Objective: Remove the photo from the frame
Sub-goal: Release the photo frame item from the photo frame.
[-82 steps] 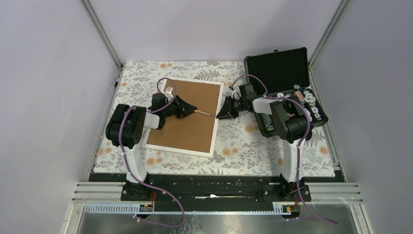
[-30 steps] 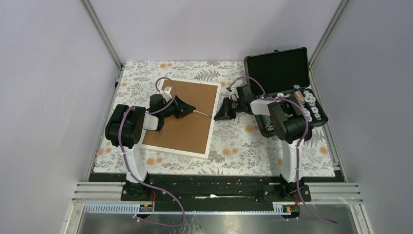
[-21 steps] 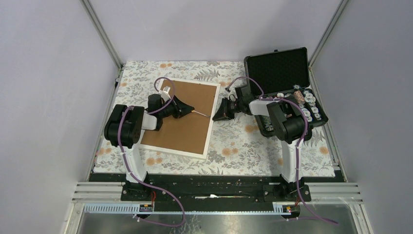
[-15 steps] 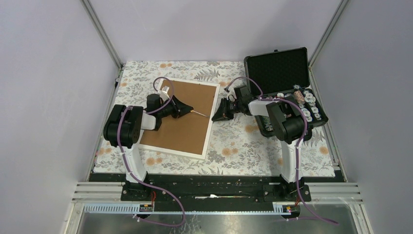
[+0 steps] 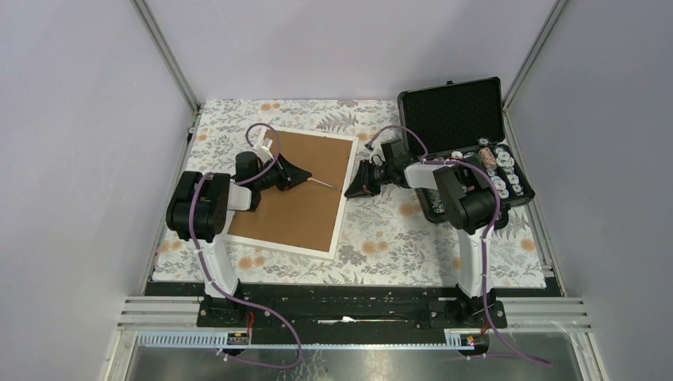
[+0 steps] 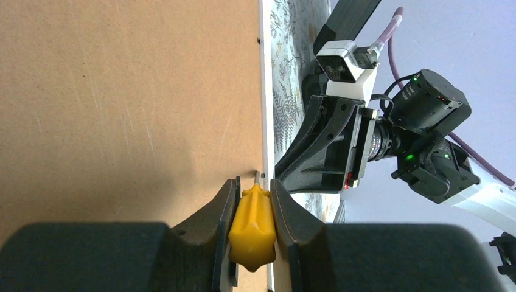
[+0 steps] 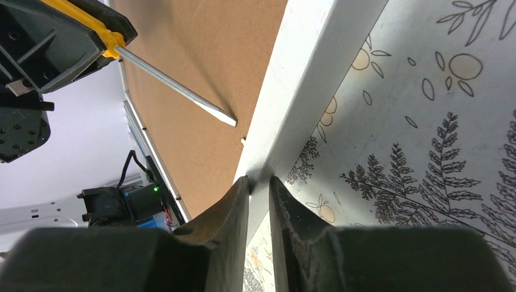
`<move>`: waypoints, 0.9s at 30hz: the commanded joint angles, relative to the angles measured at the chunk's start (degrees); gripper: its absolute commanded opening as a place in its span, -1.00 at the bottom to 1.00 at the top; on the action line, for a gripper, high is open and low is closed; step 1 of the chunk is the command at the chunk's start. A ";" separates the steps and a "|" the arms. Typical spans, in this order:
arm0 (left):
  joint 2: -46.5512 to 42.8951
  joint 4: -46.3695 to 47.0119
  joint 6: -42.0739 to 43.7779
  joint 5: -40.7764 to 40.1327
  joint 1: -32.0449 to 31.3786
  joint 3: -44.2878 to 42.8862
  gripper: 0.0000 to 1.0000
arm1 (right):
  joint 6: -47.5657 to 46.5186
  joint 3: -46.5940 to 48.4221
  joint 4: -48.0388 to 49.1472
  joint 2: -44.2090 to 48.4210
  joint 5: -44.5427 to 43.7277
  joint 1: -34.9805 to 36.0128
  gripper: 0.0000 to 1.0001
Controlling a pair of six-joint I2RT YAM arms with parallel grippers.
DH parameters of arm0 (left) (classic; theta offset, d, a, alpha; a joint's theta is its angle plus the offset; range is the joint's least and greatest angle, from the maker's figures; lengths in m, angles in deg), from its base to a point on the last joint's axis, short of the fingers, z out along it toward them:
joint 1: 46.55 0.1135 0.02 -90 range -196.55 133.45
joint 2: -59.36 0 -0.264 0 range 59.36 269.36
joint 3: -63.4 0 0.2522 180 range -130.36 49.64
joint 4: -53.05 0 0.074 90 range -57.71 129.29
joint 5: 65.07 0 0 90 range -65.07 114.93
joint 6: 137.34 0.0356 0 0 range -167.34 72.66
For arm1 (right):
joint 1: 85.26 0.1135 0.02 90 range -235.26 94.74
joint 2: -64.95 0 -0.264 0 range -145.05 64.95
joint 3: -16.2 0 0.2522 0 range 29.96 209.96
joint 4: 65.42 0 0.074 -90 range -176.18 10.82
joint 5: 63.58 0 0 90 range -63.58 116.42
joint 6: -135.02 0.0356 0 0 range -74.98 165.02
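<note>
The frame point(image 5: 300, 208) is lying back up on the left half of the flowered counter point(image 5: 397, 238), so only its brown board and thin white border are showing. The photo I cannot see. My left jaws are clamping the yellow handle of a screwdriver point(image 6: 251, 230). Its metal tip is pointing at the brown back close to the right border, and I cannot tell if it is touching. My right jaws are gripping that white border from the right side. The open black case point(image 5: 456, 119) is sitting at the far right.
</note>
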 commanded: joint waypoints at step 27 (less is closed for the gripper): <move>0.79 -2.39 5.11 2.86 -5.62 1.66 -1.00 | -0.49 1.82 -1.77 -4.34 -1.79 1.84 -0.48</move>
